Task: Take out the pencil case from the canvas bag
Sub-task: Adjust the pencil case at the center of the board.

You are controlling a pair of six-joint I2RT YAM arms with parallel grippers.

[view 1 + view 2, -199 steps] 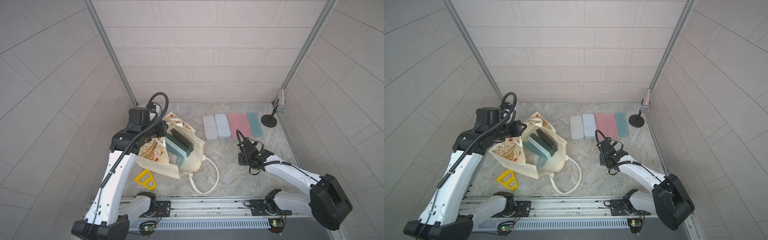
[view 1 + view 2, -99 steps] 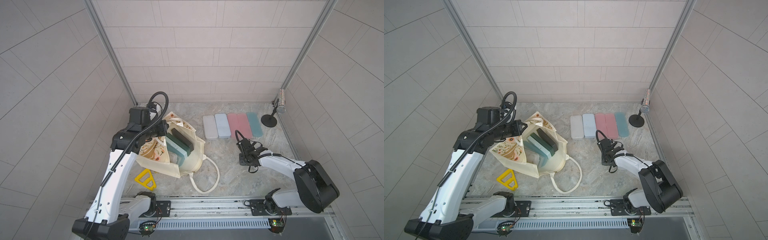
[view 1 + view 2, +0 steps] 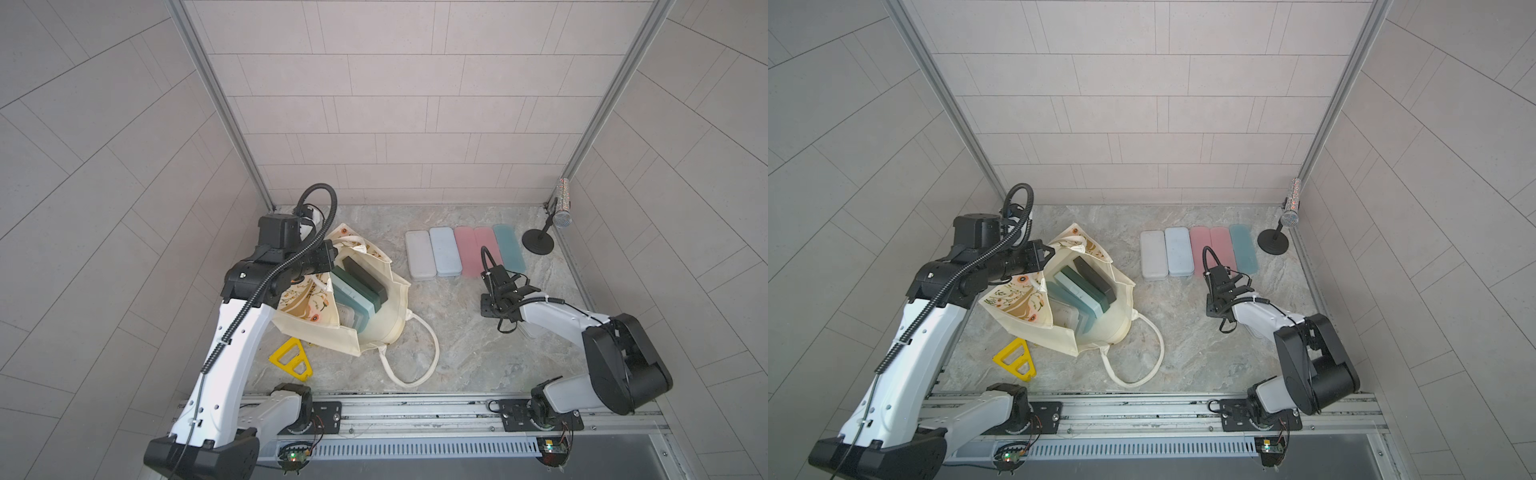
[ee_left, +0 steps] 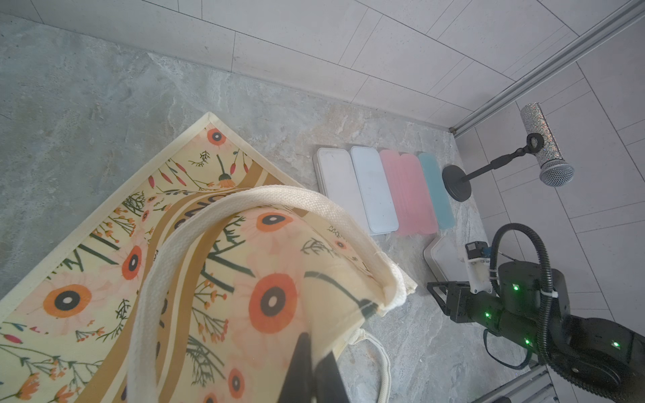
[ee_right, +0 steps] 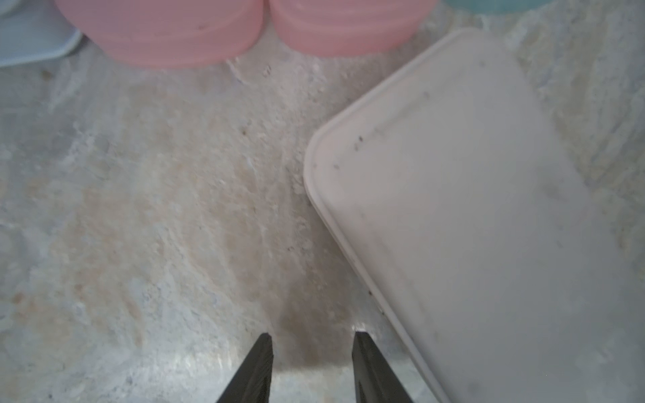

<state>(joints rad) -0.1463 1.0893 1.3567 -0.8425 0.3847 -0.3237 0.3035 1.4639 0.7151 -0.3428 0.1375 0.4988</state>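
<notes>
Bag held open, unloading partly done.
Left gripper (image 4: 312, 352) is clamped on the rim of the cream flower-print canvas bag (image 3: 386, 324). Right gripper (image 5: 312, 340) has its jaws apart, empty, just beside a flat white plastic pencil case (image 5: 471, 209) on the marble tabletop (image 5: 157, 209). A row of five pastel cases (image 3: 444, 251) is already out. Several dark and teal pencil cases (image 3: 365, 277) are upright inside the bag and, I'd judge, still to pull.

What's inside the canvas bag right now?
The canvas bag holds cases standing on edge: a dark case, teal cases beside it. The bag's near wall hides its bottom and anything lower.
</notes>
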